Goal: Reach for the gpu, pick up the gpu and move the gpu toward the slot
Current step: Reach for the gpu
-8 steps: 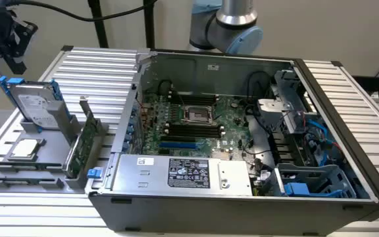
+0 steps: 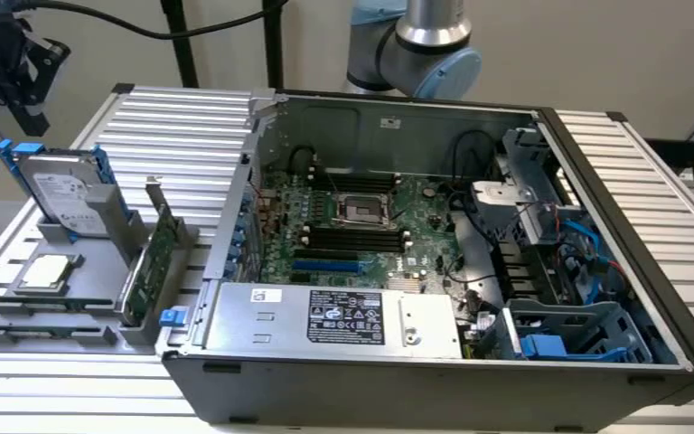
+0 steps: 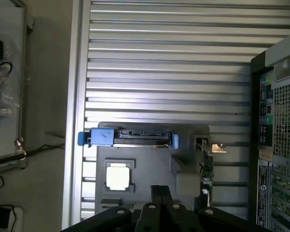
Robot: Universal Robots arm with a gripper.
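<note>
The gpu [image 2: 148,262] is a thin green card standing on edge in a grey holder [image 2: 33,336] at the exterior view's left, its silver bracket at the far end. In the wrist view the gpu [image 3: 206,170] is seen edge-on beside the holder [image 3: 183,181]. My gripper [image 2: 28,119] hangs high above the table's far left corner, behind the holder and well apart from the card. In the wrist view my gripper [image 3: 160,189] has its two dark fingers pressed together with nothing between them. A blue slot [image 2: 329,268] lies on the motherboard inside the open computer case [image 2: 444,380].
A silver hard drive [image 2: 64,192] with blue rails stands at the holder's far end, and a square processor chip [image 2: 48,271] lies flat beside the gpu. The case wall [image 2: 232,244] rises right next to the card. Cables and drive cages crowd the case's right side.
</note>
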